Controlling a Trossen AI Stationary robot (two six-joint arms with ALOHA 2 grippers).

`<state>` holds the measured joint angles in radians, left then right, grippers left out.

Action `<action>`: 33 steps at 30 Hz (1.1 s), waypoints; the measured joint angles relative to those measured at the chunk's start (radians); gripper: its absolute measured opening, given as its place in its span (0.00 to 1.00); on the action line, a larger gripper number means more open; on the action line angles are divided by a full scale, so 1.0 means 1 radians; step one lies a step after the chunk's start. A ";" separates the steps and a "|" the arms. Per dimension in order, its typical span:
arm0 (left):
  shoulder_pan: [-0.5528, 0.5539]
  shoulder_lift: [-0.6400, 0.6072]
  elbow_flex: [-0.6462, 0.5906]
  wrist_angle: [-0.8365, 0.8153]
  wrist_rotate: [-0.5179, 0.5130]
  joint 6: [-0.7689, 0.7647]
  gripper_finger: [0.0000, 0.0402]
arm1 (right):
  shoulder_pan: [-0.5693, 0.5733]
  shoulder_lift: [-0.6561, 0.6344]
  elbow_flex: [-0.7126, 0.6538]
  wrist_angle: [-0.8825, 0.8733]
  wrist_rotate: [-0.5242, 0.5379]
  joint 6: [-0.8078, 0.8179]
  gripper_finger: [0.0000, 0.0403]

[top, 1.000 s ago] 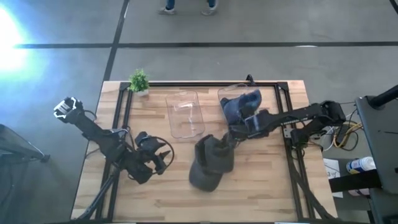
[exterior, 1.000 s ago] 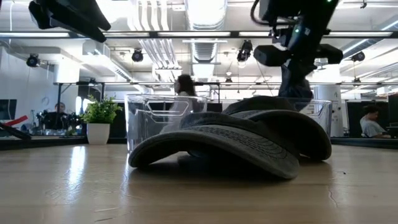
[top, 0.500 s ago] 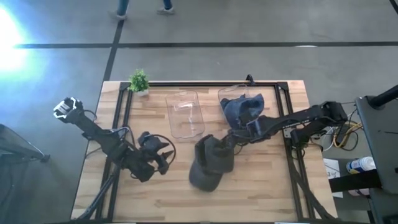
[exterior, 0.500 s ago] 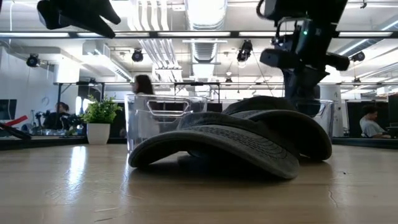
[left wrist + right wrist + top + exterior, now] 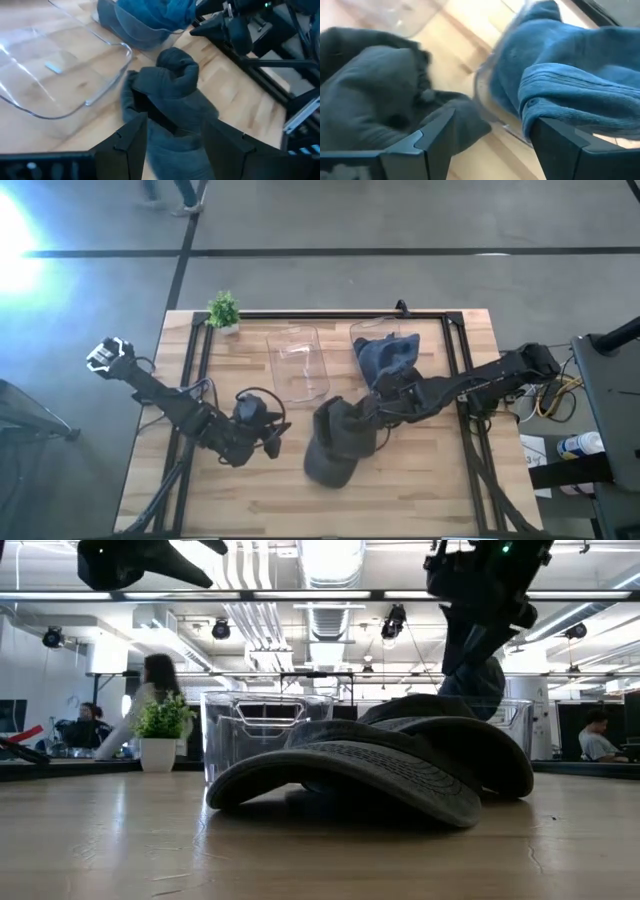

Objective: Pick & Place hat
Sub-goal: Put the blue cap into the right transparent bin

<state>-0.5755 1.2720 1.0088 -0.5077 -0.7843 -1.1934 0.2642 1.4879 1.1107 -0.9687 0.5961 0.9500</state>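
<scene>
A dark grey hat (image 5: 338, 445) lies on the wooden table, brim toward the near edge, resting on its brim and crown (image 5: 370, 768). A blue hat (image 5: 388, 356) sits in a clear container (image 5: 372, 332) at the far right and hangs over its rim (image 5: 555, 75). My right gripper (image 5: 383, 408) stands open between the blue hat and the grey hat's crown (image 5: 375, 85), its fingers (image 5: 432, 137) holding nothing. My left gripper (image 5: 272, 436) is open to the left of the grey hat, which shows ahead of its fingers (image 5: 131, 142).
An empty clear container (image 5: 300, 365) stands left of the blue hat's container. A small potted plant (image 5: 223, 310) is at the far left corner. A black frame (image 5: 460, 370) runs along the table's sides. Bare wood lies along the near edge.
My right gripper has opened and drawn back from the blue hat toward the near edge, ending beside the grey hat's crown. The blue hat stays in its container. My left gripper has moved a little toward the table's right, closer to the grey hat.
</scene>
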 joint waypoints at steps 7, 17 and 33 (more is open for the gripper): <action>0.004 0.010 0.000 0.034 0.027 -0.084 0.44 | 0.080 -0.003 -0.034 0.229 -0.105 -0.206 0.58; 0.003 0.152 0.000 0.191 0.090 -0.114 0.44 | 0.122 -0.016 -0.032 0.229 -0.021 -0.303 0.59; 0.032 0.231 0.000 0.242 0.152 0.075 0.44 | 0.061 -0.069 -0.027 0.009 0.131 -0.177 0.59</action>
<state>-0.5438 1.5030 1.0088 -0.2655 -0.6326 -1.1184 0.3250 1.4192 1.0841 -0.9594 0.7275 0.7730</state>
